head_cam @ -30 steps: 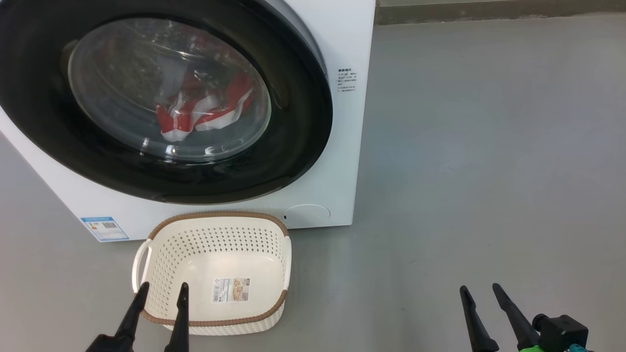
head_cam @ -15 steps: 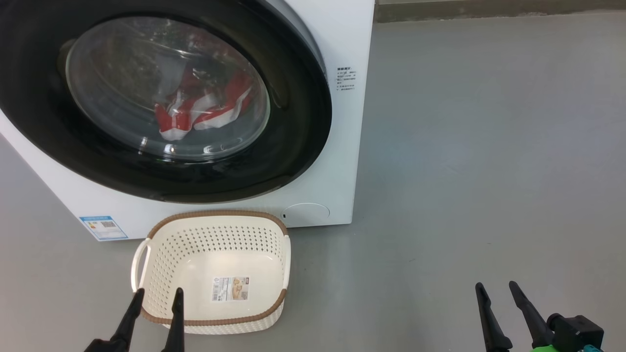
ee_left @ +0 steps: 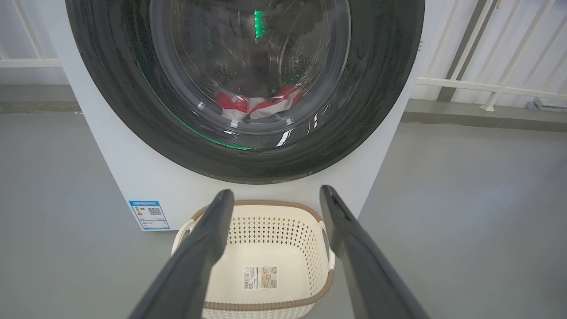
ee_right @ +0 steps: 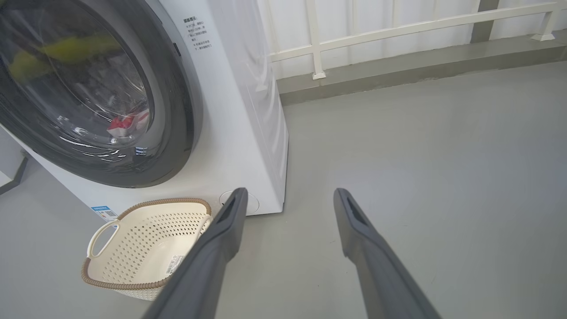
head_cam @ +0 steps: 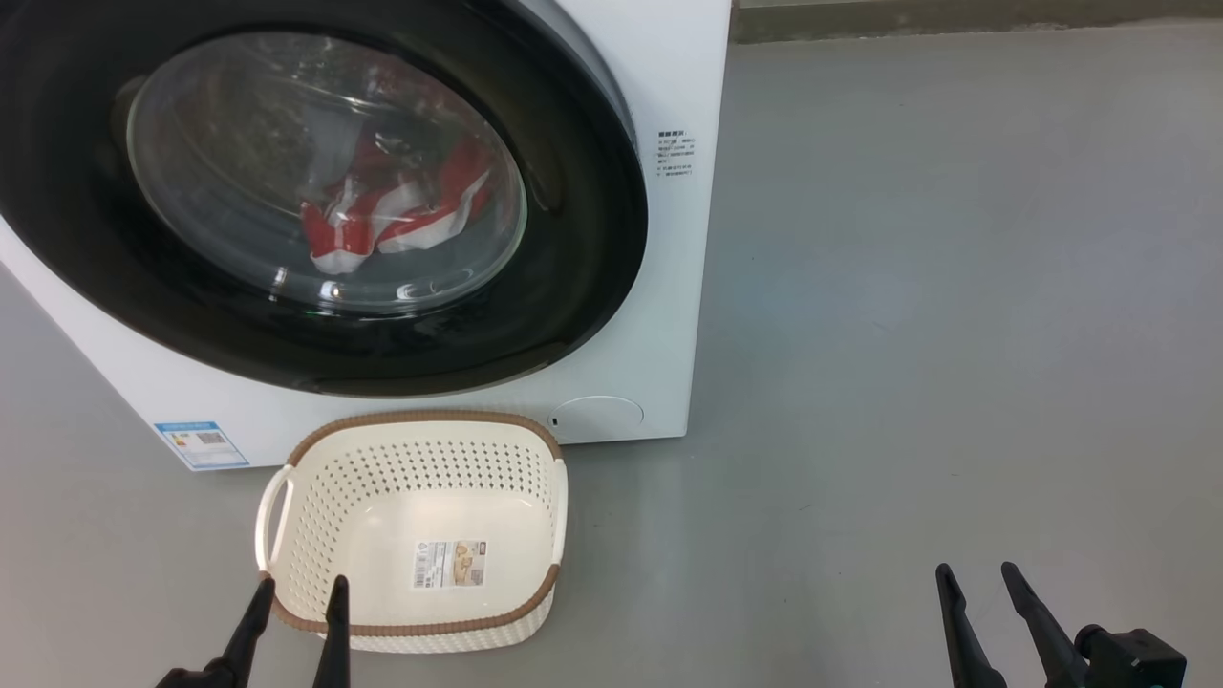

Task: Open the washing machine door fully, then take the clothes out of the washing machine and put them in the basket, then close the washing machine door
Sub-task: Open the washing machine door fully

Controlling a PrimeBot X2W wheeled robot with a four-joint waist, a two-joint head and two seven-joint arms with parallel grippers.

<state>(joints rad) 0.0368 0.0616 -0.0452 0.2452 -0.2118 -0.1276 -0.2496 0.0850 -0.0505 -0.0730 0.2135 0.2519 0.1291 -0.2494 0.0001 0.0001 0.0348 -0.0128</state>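
Grey floor [head_cam: 908, 287], white railing [ee_right: 376, 26] far back. Washer [head_cam: 669, 76] far left, door [head_cam: 592, 239] shut, clothes [head_cam: 382, 215] behind the glass, low in the drum. Basket [head_cam: 420, 420] just near of washer, empty bar a sticker. Left gripper [head_cam: 298, 583] at basket's near-left rim, right gripper [head_cam: 975, 570] well right. Fingers [ee_left: 199, 248] spread on both, holding nothing. Step, probably: open door. Hinge side unclear, so try rim's right edge, pull in an arc, swing fully, and mind the basket below.

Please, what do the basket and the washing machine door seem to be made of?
The basket: likely cream plastic, matte, with moulded rows of holes and a brown woven-look rim. The washing machine door: glossy black rim, probably plastic; its window looks like clear glass, since the clothes show through.
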